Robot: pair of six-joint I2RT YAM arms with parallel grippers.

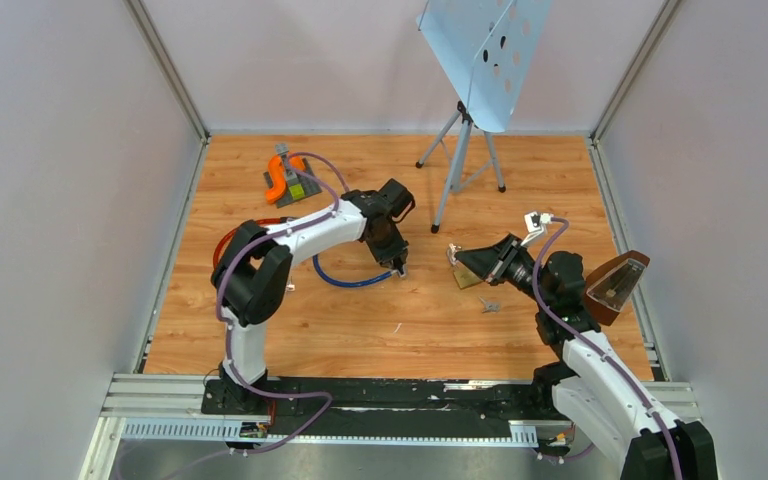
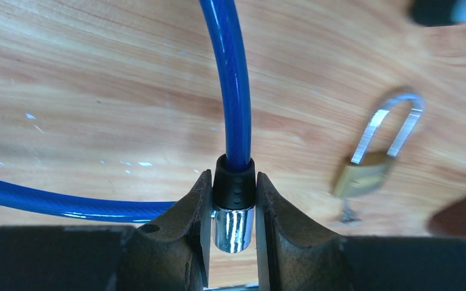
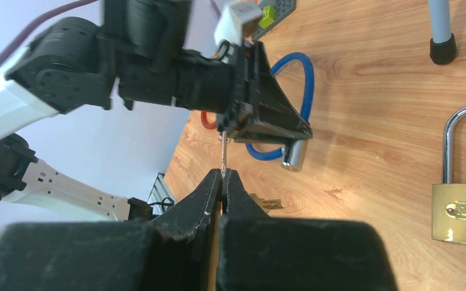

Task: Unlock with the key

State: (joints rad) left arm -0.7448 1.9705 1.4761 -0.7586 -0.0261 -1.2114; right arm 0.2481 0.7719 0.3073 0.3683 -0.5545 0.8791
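Near the middle of the table (image 1: 360, 330), the left gripper (image 2: 233, 182) clamps the cable lock's chrome end (image 2: 233, 230); the right gripper (image 3: 221, 176) pinches the key (image 3: 223, 154). Align blade squarely with the keyhole before pushing.

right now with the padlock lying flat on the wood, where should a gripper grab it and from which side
Probably the brass body of the padlock, pinched across its two narrow side edges, coming straight down from above. It lies flat on the table, so those flat parallel edges are free; the shackle is a thin rounded loop and would likely slip.
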